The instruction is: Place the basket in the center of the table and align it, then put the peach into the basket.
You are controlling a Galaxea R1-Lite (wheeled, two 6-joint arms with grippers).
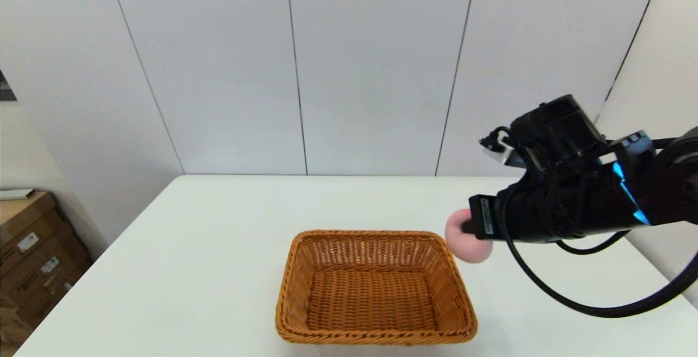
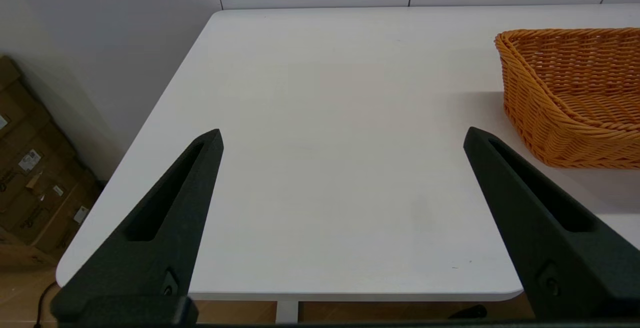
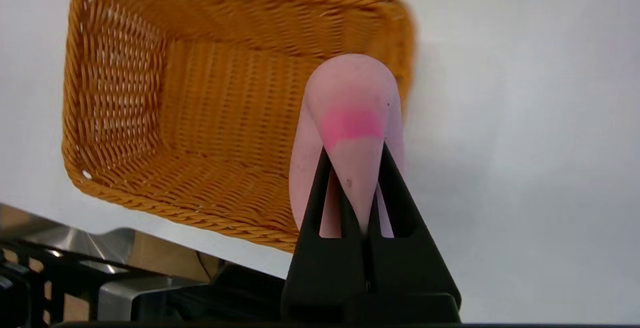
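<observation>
My right gripper pinches the peach beside the basket; releasing here, it could clip the rim and roll off.

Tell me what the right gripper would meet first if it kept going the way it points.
Probably the basket: the right gripper, shut on the peach, points toward the basket's near right rim. Depth is unclear, so it might pass just above the rim.
</observation>
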